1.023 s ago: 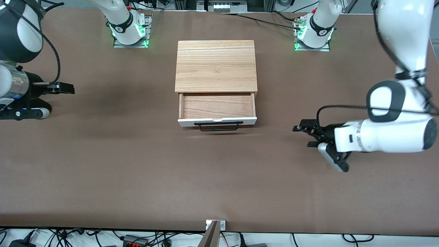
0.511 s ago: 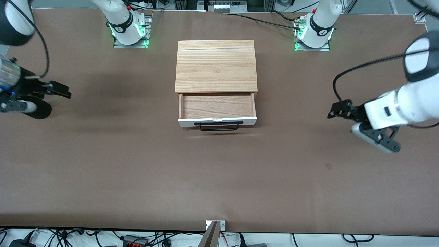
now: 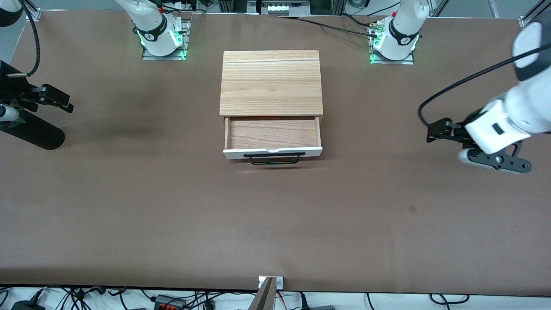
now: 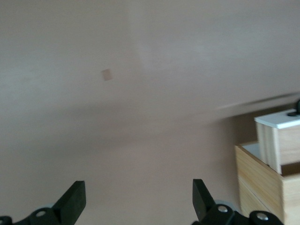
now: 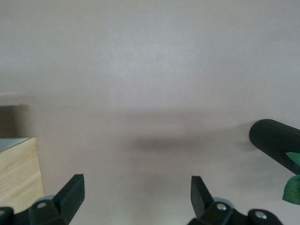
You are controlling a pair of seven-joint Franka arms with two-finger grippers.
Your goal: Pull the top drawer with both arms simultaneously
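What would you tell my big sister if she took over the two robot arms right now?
Left gripper: open, holding nothing, over bare table at the left arm's end.
Right gripper: open, holding nothing, over bare table at the right arm's end.
The shallow white-fronted top drawer with its thin black bar handle stands pulled out of the wood-topped cabinet, showing brown wood inside.
Done: drawer open.
Left: seemingly nothing.

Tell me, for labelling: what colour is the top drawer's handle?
Black, clearest in the front view: the thin bar handle.
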